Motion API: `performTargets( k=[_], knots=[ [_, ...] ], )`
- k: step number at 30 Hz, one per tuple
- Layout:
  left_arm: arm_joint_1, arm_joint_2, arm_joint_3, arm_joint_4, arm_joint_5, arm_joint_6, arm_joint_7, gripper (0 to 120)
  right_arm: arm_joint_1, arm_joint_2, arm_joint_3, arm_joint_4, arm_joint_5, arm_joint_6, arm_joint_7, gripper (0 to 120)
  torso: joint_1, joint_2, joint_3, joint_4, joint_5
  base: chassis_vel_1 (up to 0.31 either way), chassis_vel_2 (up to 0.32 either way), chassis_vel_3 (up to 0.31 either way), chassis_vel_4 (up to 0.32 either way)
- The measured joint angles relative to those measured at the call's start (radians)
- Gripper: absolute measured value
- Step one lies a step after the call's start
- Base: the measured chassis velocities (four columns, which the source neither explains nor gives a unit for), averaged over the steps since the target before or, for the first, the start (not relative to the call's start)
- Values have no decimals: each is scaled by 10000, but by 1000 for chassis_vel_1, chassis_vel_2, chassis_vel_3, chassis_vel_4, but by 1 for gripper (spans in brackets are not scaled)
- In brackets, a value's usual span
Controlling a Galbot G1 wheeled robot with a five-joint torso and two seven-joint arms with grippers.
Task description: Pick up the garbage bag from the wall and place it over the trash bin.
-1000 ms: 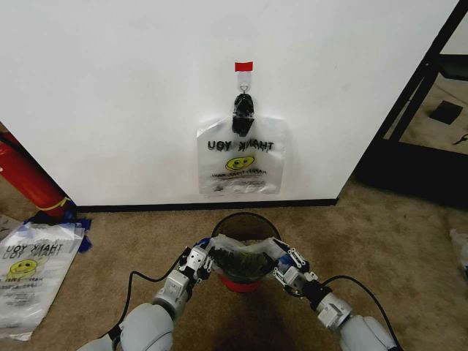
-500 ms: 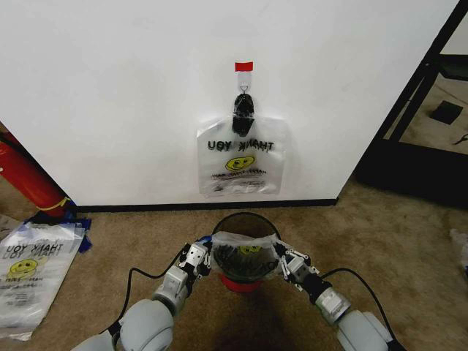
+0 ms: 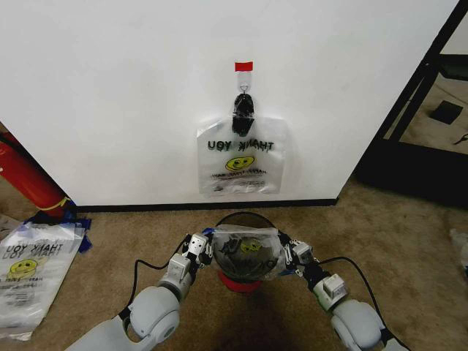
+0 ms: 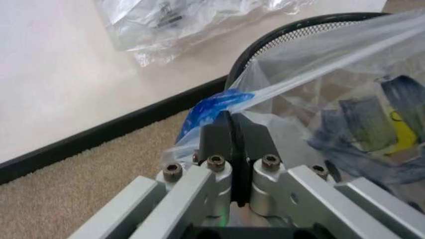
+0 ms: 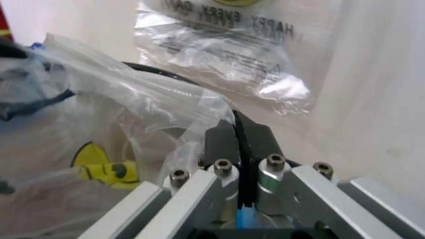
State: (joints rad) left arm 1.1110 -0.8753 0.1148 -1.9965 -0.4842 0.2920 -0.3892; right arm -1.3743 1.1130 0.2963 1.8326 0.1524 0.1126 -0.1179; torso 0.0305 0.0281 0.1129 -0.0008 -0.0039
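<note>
A garbage bag (image 3: pixel 247 251) is held stretched across the near side of the trash bin (image 3: pixel 242 219), just before the wall (image 3: pixel 131 95). The left gripper (image 4: pixel 232 130) is pressed together on a blue-printed edge; the right gripper (image 5: pixel 238 130) is pinching the opposite edge. The pick-up is judged complete. The far rim is bare, so seating the bag's mouth remains outstanding.

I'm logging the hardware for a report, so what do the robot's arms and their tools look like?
Both arms are rounded silver-grey shells with a black cable looping beside each. The left tool and right tool are bare-metal brackets with visible screws, ending in flat black fingers. The right tool shows a small blue patch at its base in its wrist view.
</note>
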Motion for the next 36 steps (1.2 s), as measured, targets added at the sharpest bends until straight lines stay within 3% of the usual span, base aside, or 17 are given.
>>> performTargets(
  k=[10,24,27,36],
  knots=[
    [-917,-385,176,526,-241,217,-4,0,346,306,-31,-376,940,-168,567,0,1,0,1,-2,0,0,0,0,0],
    [-1004,-516,131,825,-663,325,-62,0,436,524,-3,-332,2321,-567,982,0,0,-1,0,-1,-1,0,0,0,0],
    [-768,-373,52,516,-668,372,-208,6,258,496,38,-211,2252,-482,985,7,0,0,0,0,0,0,0,0,0],
    [275,272,-255,-762,-51,423,-279,39,-796,318,551,379,1328,625,332,39,-1,0,-1,-1,-1,0,0,0,0]
  ],
)
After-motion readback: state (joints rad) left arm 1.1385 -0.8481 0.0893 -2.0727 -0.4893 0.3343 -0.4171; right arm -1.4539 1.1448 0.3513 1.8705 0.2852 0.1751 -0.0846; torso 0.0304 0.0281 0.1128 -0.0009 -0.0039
